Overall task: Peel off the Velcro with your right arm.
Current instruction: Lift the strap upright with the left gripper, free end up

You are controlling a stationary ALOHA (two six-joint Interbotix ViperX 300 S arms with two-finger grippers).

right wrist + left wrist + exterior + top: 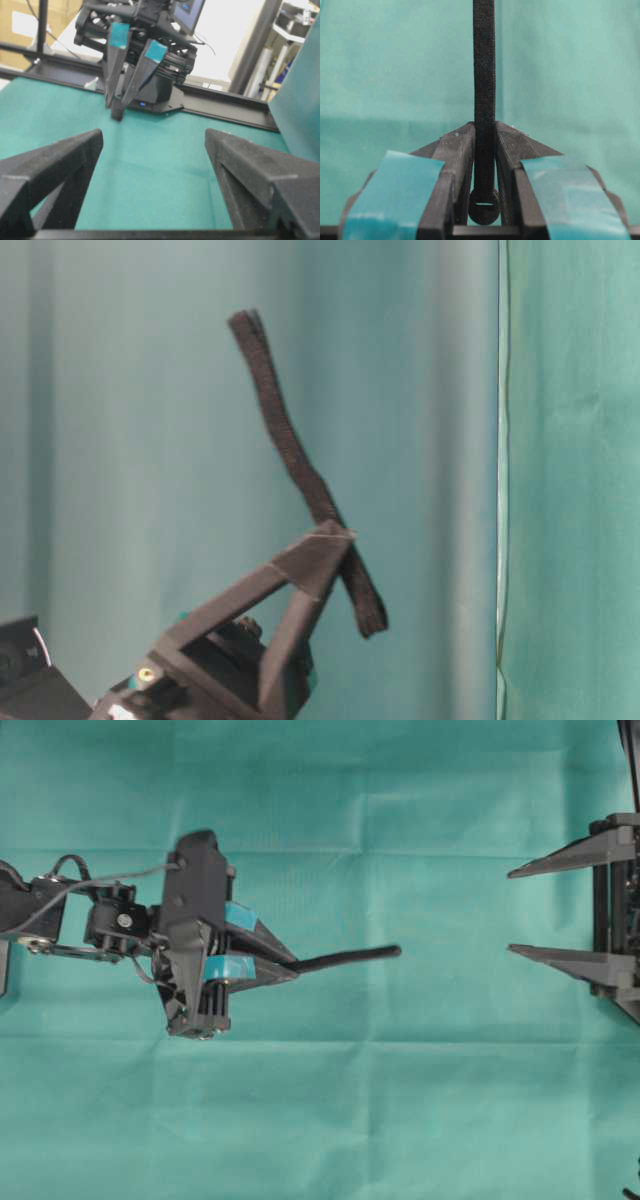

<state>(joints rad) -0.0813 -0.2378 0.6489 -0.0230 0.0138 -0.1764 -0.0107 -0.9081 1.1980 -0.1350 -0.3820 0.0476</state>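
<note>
The Velcro (350, 957) is a thin black strap held above the green cloth. My left gripper (293, 963), with teal-striped fingers, is shut on it near its rounded end (484, 210). The strap's long free part points toward the right arm. In the table-level view the strap (290, 450) rises slanted above the left gripper (335, 540). My right gripper (512, 911), with plain dark grey pointed fingers, is open and empty at the right edge, well apart from the strap's free tip (396, 951). In the right wrist view, the strap tip (117, 112) shows beyond the open right gripper (152, 137).
A green cloth (320, 1120) covers the table. In the right wrist view, a black rail (225, 107) and the left arm's base (150, 95) stand at the far table edge, with a green curtain (300, 90) at the right.
</note>
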